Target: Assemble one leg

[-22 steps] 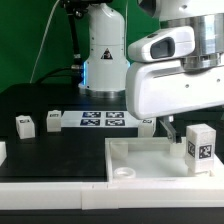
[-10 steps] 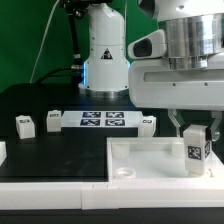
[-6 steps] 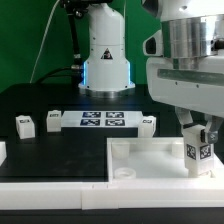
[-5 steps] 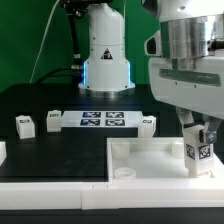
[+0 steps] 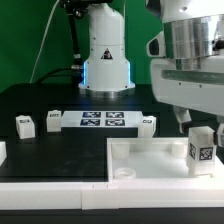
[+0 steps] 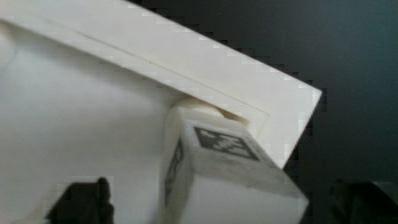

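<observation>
A leg (image 5: 202,148), a small white block with a black-and-white tag, stands upright on the near right corner of the white square tabletop (image 5: 150,155). My gripper (image 5: 200,128) is over it, open, with a finger on either side of its top. In the wrist view the leg (image 6: 222,160) stands between my two dark fingertips (image 6: 80,200) with a gap on each side, at the corner of the tabletop (image 6: 89,90). My gripper (image 6: 217,200) holds nothing.
Two more legs (image 5: 25,124) (image 5: 53,120) stand on the black table at the exterior view's left, and another (image 5: 147,122) by the marker board (image 5: 102,121). A round socket (image 5: 124,172) is in the tabletop's near corner. The robot base (image 5: 105,50) is behind.
My gripper has moved only slightly and is still over the leg, with its fingers straddling the leg. The leg has stayed in place.
</observation>
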